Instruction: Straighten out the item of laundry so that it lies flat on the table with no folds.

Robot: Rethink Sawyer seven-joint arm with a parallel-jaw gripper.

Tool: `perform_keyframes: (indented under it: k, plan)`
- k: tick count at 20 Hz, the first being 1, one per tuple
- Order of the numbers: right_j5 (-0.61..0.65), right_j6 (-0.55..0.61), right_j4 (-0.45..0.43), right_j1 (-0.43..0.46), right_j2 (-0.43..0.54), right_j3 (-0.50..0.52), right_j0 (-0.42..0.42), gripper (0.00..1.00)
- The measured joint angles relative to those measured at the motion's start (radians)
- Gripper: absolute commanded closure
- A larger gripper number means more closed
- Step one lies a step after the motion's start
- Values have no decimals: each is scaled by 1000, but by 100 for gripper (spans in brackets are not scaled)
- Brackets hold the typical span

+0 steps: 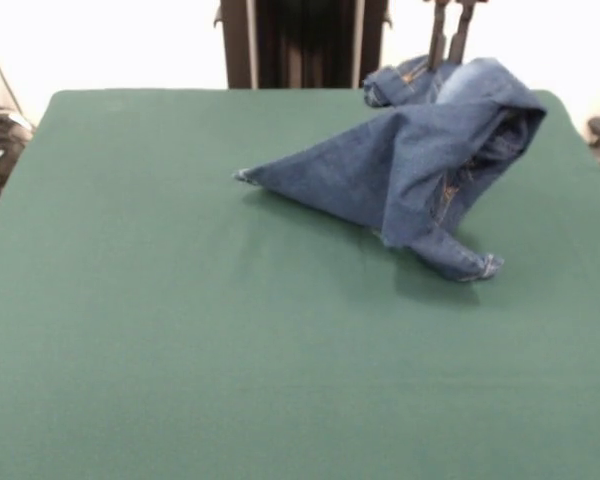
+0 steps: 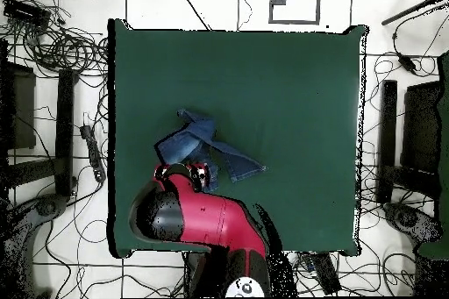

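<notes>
The blue denim jeans are bunched on the far right part of the green table. They rise in a tent shape, with one corner stretched left onto the felt and a stitched hem lying at the front right. My gripper comes down from the top edge, its two dark fingers meeting the raised upper edge of the jeans; it looks shut on that fabric. In the overhead view the jeans lie crumpled just beyond my gripper, with one leg running right across the table.
My red arm reaches over the table's near edge in the overhead view. Cables and dark stands lie on the floor around the table. The robot's dark pedestal stands behind the far edge.
</notes>
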Motion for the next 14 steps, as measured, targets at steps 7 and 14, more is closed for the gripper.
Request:
perform_keyframes:
  k: [7, 14]
  plan:
    - [84, 0, 0, -55, -4, 8, -1, 100]
    - [213, 0, 0, -117, -6, 8, -10, 100]
